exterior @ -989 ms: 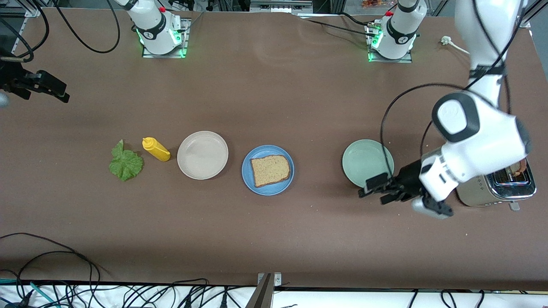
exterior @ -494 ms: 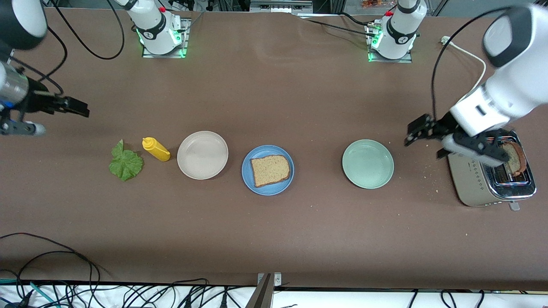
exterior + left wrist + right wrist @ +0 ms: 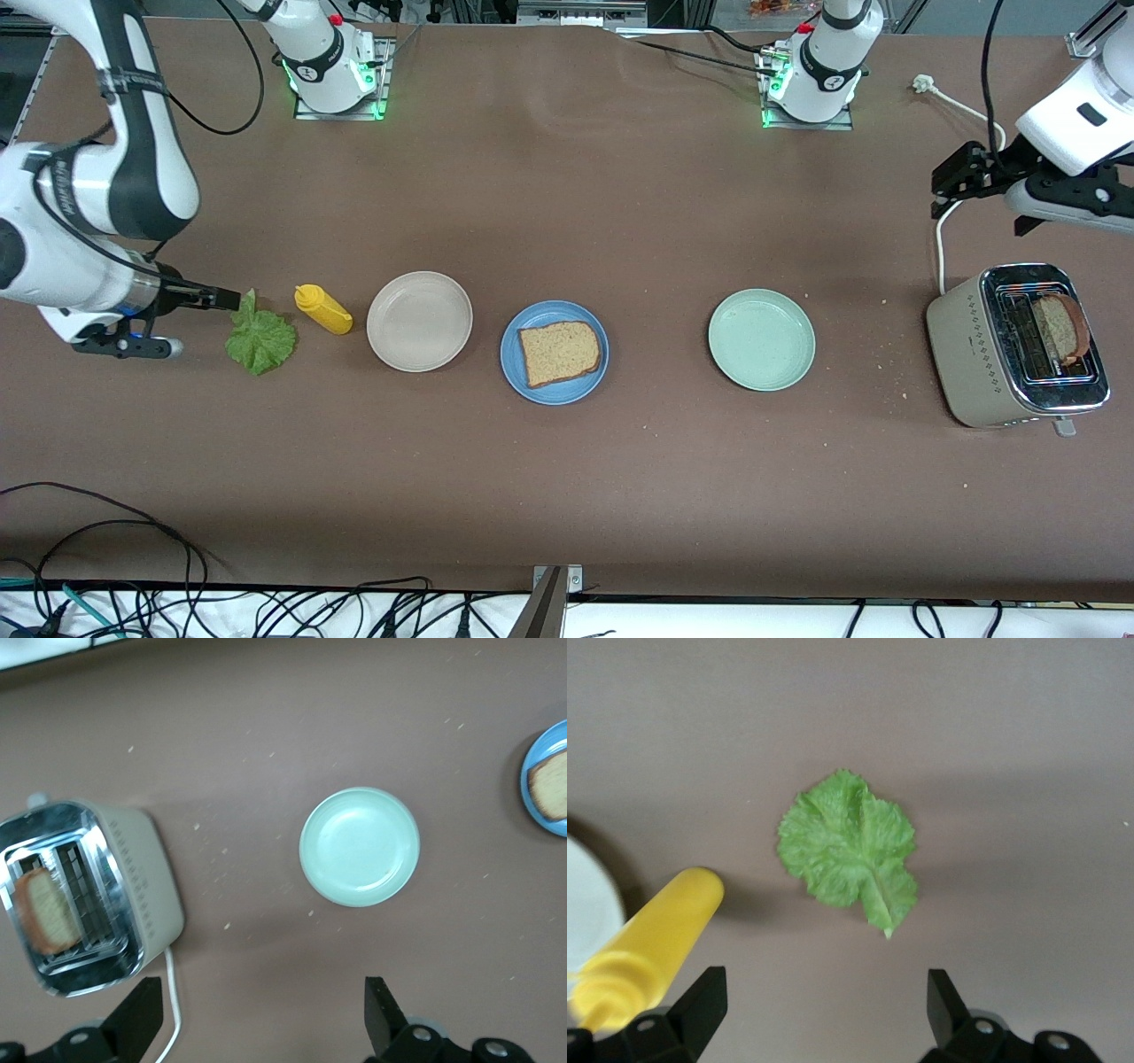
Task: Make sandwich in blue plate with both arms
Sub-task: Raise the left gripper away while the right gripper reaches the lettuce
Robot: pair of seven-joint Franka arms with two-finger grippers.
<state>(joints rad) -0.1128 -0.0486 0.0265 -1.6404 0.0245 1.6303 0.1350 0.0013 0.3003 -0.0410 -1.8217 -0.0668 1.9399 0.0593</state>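
Green lettuce leaf under wide-open, empty right gripper

The table is evenly and brightly lit from overhead, and only soft, short shadows are cast beside the lettuce leaf and the yellow bottle. Glare is seen on the toaster chrome top. Slight blur is noticed in both wrist views, most on the toaster.

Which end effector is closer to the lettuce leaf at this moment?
The right end effector, open just beside the lettuce leaf. The left end effector, also open, is at the left arm's end, above the toaster.
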